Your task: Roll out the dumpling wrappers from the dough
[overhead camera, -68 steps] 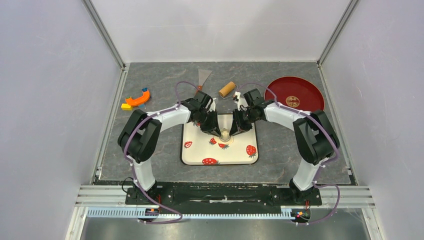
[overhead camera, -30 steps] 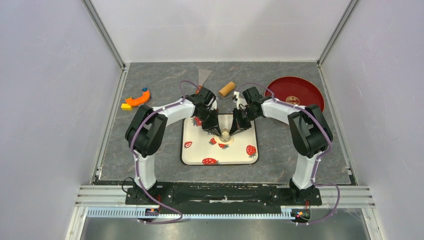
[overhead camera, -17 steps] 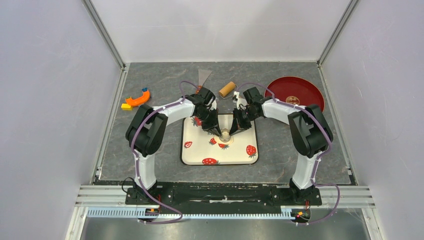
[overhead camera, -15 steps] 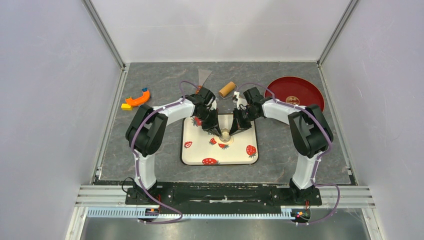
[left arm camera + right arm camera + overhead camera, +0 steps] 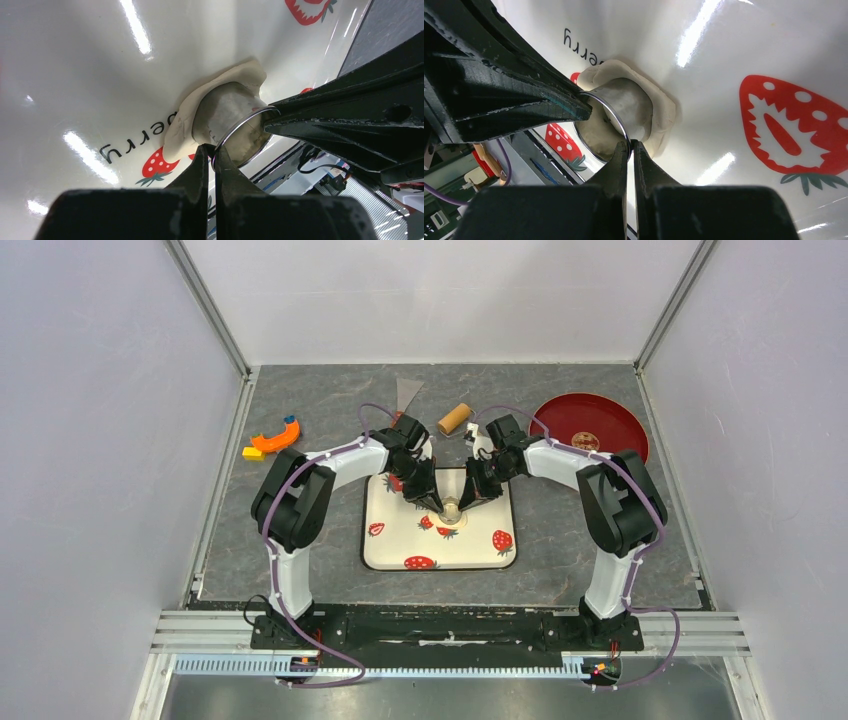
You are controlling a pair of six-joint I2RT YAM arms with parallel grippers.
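Note:
A shiny metal ring cutter (image 5: pixel 235 122) stands pressed into a flattened pale dumpling wrapper (image 5: pixel 182 125) on the strawberry-print tray (image 5: pixel 400 550). My left gripper (image 5: pixel 212 150) is shut on the ring's rim on one side. My right gripper (image 5: pixel 629 145) is shut on the rim on the opposite side. The ring (image 5: pixel 616 112) and the dough around it (image 5: pixel 661 110) also show in the right wrist view. From above, both grippers meet over the ring (image 5: pixel 451 507) near the tray's back middle. No separate lump of dough shows.
A tan wooden roller (image 5: pixel 454 419) lies behind the tray. A scraper (image 5: pixel 405 393) lies at the back. A dark red plate (image 5: pixel 588 426) sits at the back right. Orange and yellow toy pieces (image 5: pixel 272 439) lie at the left.
Both arms have drawn in slightly since the oldest frame. Over the last second nothing has visibly moved; both grippers stay at the ring.

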